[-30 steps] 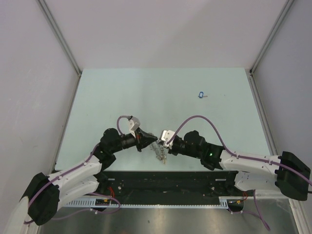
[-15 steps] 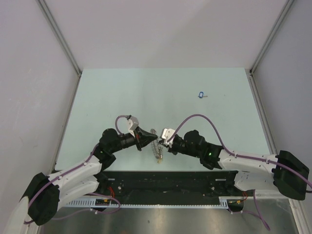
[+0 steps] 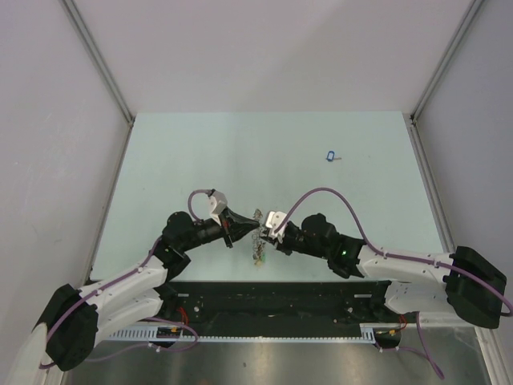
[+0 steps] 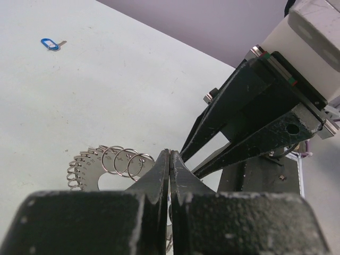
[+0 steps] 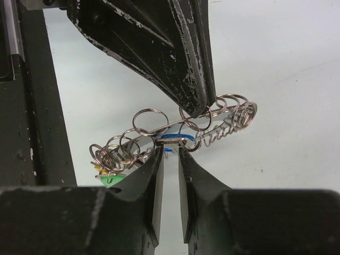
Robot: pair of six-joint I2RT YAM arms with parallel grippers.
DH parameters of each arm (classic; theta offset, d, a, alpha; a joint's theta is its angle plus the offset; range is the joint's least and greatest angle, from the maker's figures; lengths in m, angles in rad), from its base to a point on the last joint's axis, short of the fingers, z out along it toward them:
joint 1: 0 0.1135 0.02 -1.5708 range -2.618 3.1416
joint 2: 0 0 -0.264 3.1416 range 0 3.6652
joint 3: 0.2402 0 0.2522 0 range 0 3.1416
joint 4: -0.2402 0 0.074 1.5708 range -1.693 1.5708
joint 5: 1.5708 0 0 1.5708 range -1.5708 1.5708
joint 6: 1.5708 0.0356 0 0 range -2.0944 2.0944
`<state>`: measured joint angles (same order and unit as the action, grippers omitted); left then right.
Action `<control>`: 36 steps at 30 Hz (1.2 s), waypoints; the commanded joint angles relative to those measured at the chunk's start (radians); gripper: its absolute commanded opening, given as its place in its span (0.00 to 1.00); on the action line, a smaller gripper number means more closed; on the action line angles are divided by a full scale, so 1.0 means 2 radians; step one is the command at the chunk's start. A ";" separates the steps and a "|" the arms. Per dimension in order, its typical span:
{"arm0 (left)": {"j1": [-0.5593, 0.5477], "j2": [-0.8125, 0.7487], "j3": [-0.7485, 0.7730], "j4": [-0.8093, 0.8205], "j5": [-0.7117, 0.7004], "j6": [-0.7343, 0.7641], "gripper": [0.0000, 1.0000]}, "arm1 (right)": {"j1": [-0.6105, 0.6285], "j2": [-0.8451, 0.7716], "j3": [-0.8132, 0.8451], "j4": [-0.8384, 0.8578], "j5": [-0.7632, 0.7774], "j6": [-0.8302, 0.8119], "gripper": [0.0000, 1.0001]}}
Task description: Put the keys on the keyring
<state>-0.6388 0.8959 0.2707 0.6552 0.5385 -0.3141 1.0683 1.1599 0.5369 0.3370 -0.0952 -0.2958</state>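
Note:
The keyring (image 5: 226,125), a silver ring fringed with small split rings, hangs above the table between both arms (image 3: 258,235). My left gripper (image 5: 199,109) is shut on its rim; in its own view the jaws (image 4: 170,154) are pressed together with the keyring (image 4: 101,164) to the left. My right gripper (image 5: 170,151) stands slightly open, and one of the keys, with a blue tag (image 5: 178,139), lies across just beyond its fingertips at the ring. Another blue-tagged key (image 3: 330,156) lies alone on the far right of the table (image 4: 50,43).
Green (image 5: 111,179) and yellow (image 5: 98,169) tags hang from the ring's low end. The black base rail (image 3: 272,301) runs along the near table edge. Grey walls close in the pale green table (image 3: 200,152) on three sides.
My right gripper's jaws have parted from shut to a narrow gap. Both grippers and the keyring have stayed in about the same place.

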 commanded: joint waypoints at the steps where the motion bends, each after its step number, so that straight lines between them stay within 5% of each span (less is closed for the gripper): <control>1: 0.001 -0.006 0.004 0.045 0.011 -0.002 0.00 | -0.009 -0.013 0.001 0.029 -0.010 0.010 0.26; 5: 0.002 -0.009 0.005 0.039 0.015 0.004 0.00 | -0.025 -0.028 -0.002 0.009 -0.024 0.014 0.31; 20: 0.001 -0.007 0.017 0.023 0.036 0.019 0.00 | -0.128 -0.052 -0.005 0.032 -0.269 0.064 0.41; 36: 0.000 -0.005 0.019 0.028 0.044 0.017 0.00 | -0.152 0.006 0.007 0.079 -0.311 0.084 0.36</control>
<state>-0.6388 0.8959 0.2707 0.6422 0.6067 -0.2878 0.7761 1.1698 0.5270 0.4156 -0.6918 -0.1463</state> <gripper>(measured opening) 0.005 0.376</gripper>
